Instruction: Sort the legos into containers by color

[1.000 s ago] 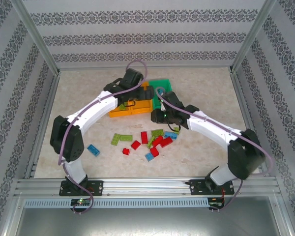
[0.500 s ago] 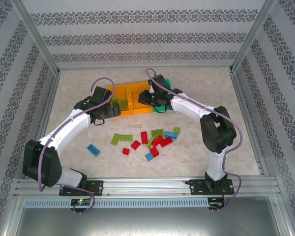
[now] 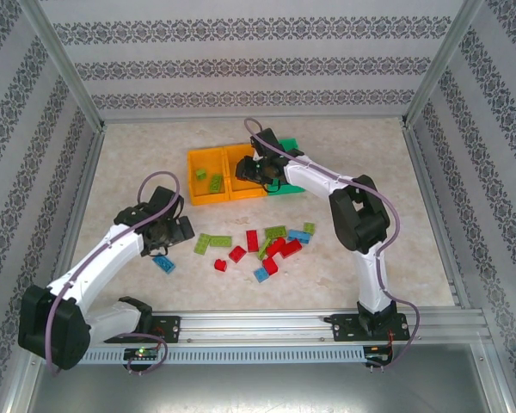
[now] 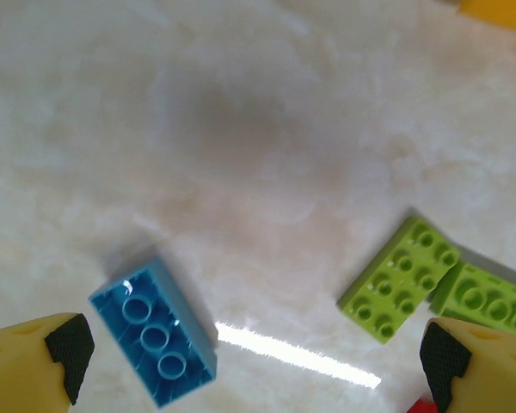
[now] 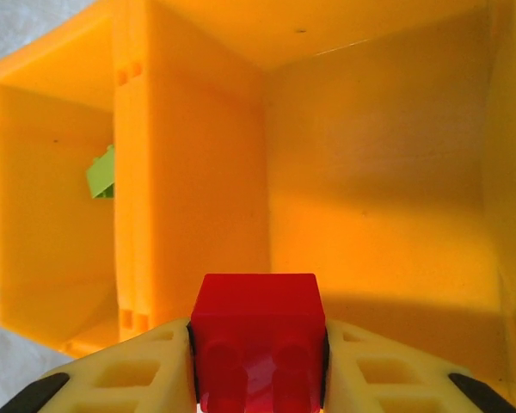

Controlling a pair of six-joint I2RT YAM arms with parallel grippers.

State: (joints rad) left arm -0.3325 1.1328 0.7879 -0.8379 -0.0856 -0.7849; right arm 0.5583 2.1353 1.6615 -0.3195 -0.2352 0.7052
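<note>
Glossy red studded brick clamped in right gripper above middle orange bin, left gripper spread wide over upturned blue brick, lime bricks nearby on table

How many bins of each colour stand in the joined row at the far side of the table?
Orange open-topped rectangular plastic bins: 2
Green open-topped rectangular plastic bin: 1
Total: 3
</note>
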